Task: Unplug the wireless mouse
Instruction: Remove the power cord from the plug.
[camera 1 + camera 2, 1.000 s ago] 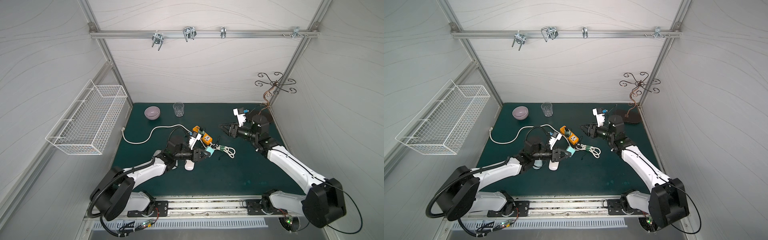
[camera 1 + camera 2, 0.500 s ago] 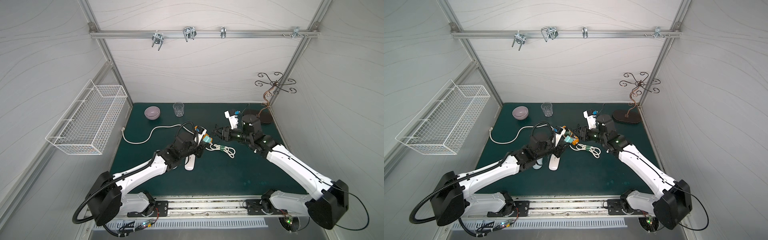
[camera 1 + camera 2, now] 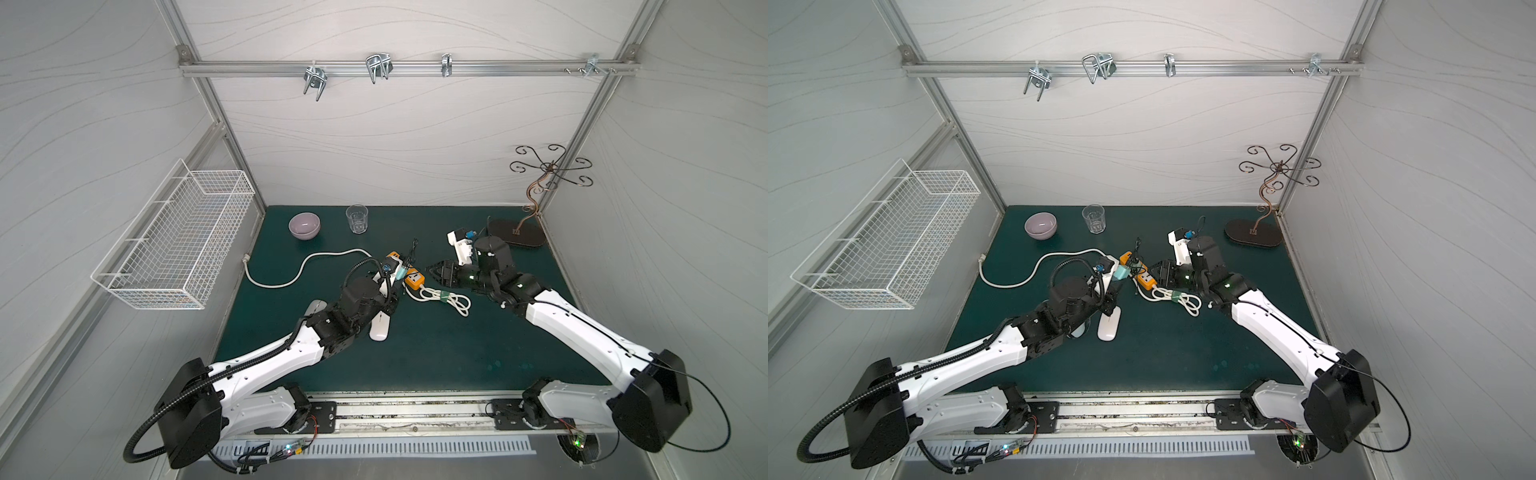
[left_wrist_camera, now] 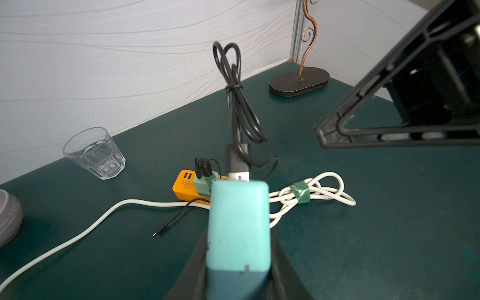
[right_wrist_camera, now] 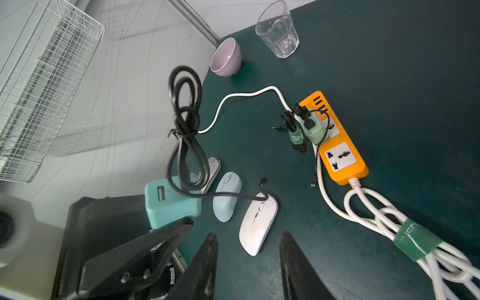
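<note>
taking the far wall as twelve o'clock in the top views, i see the white mouse (image 3: 380, 328) lying flat on the green counter (image 3: 436, 361), just toward six o'clock of the middle. a pale blue mouse (image 5: 227, 196) lies close at its nine o'clock, and a silver mouse (image 5: 213, 167) lies further that way. my left claw (image 4: 237, 270) is clamped on a teal charger block (image 4: 239, 220), held up off the counter at about twelve o'clock of the white mouse. a black cable (image 4: 236, 104) is plugged into the block's outer end, rises in a tied loop and trails down to a free end in the air, away from the white mouse. my right claw (image 3: 436, 274) hangs low at three o'clock of the block and points toward nine o'clock. its jaws are partly apart with nothing between them, and its tips are just beside the orange power strip (image 5: 340, 155). a green adapter (image 5: 313, 130) stands plugged into the strip, and a white cord (image 3: 446, 299) lies bundled at the strip's five o'clock. a purple bowl (image 3: 304, 225) and a clear glass (image 3: 357, 218) stand toward eleven o'clock. a curled metal stand (image 3: 515, 239) is at one o'clock, and a wire basket (image 3: 178, 245) hangs on the wall at nine o'clock.
</note>
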